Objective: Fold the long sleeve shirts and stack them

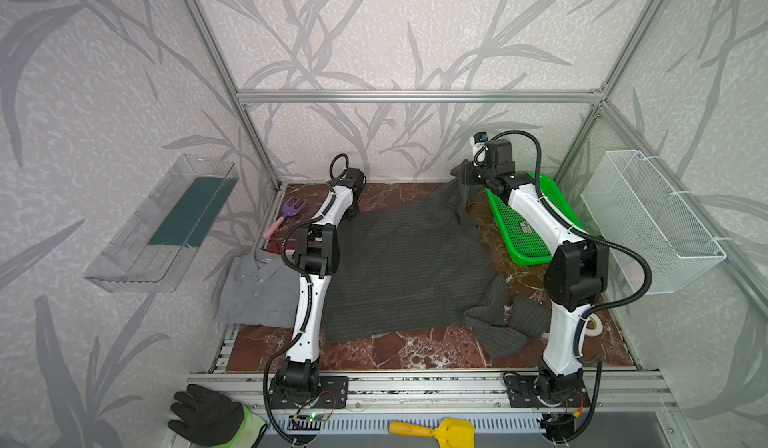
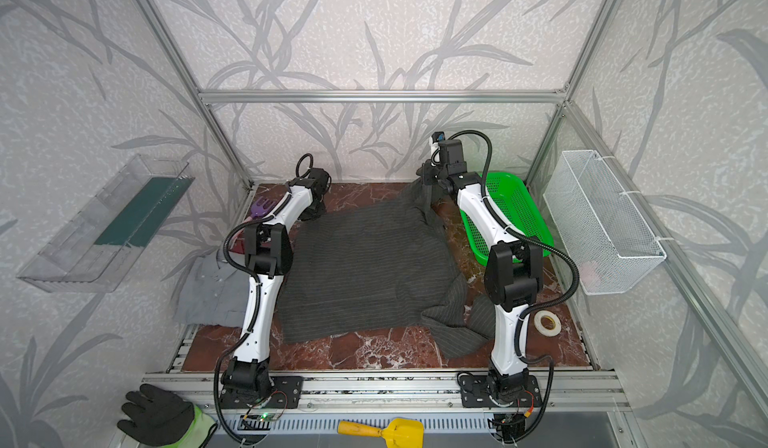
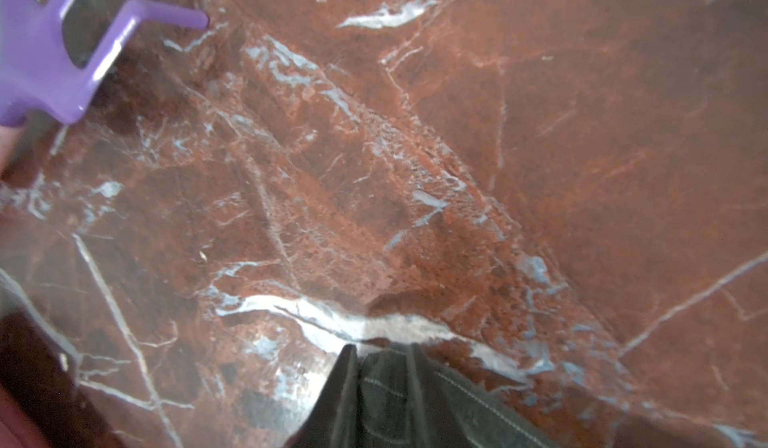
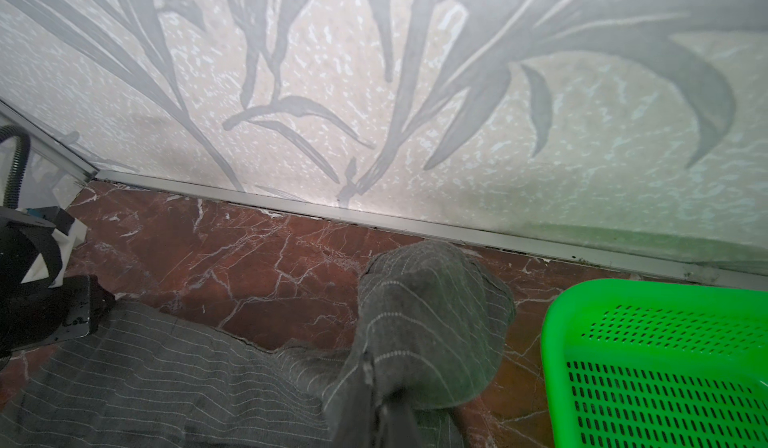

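Pinching far corners of the limp pinstriped shirt (image 1: 407, 267), I have left claw (image 3: 382, 367) and right claw (image 4: 386, 400) clamped on cloth.

We see two matching arms, the left arm (image 1: 309, 300) and the right arm (image 1: 561, 337). Each has smooth white shells (image 1: 528, 204) between bulky black joints (image 1: 575, 275). A ribbed black cable (image 1: 645, 268) runs along each one. The black base plates (image 1: 336, 389) carry small screws, and thin red and orange wires (image 1: 329, 396) and a green light (image 1: 311, 416) sit by the left one. The right gripper (image 1: 465, 172) is black.
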